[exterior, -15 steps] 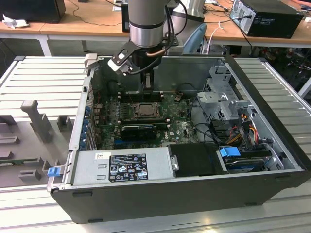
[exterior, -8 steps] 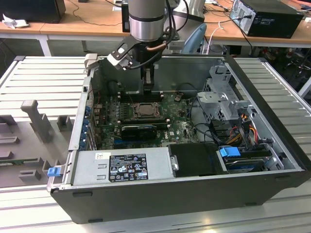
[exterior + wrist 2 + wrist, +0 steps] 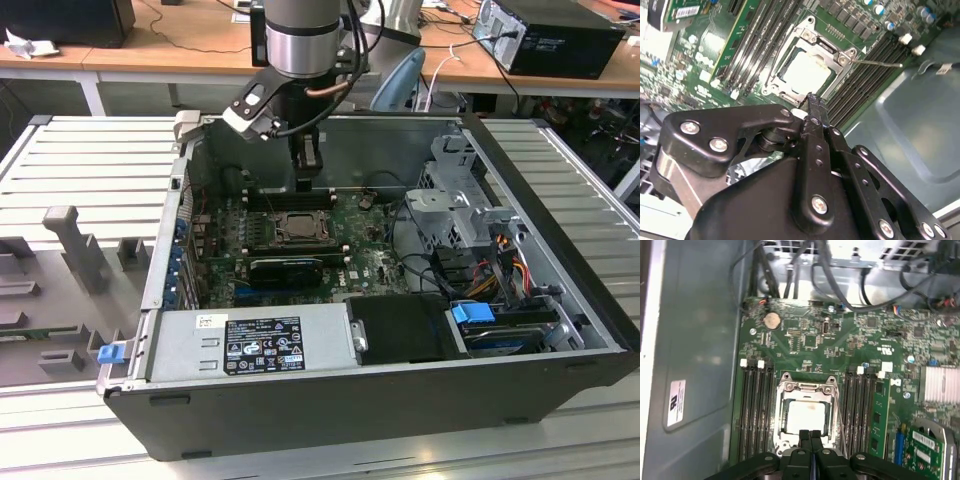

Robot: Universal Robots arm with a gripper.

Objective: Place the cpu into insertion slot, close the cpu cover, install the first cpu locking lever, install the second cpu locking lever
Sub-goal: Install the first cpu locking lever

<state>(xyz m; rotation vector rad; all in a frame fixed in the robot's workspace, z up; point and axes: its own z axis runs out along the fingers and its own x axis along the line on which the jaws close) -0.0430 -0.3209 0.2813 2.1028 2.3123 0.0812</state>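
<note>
Hovering over insertion slot (image 3: 297, 228) inside open computer case (image 3: 560, 400), hand (image 3: 307, 165) seen with fingers pressed together, nothing gripped. Cpu (image 3: 804, 417) seated in slot, cpu cover (image 3: 805, 388) laid flat around it. Thin lever (image 3: 880, 63) left sticking out.

Robotics and electronics lab: opened computer tower (image 3: 400, 400) on a slatted metal counter (image 3: 90, 150) beneath a robot arm (image 3: 300, 35), far wooden counters (image 3: 170, 55) carrying trailing cables (image 3: 437, 68) and another black computer case (image 3: 550, 35).
</note>
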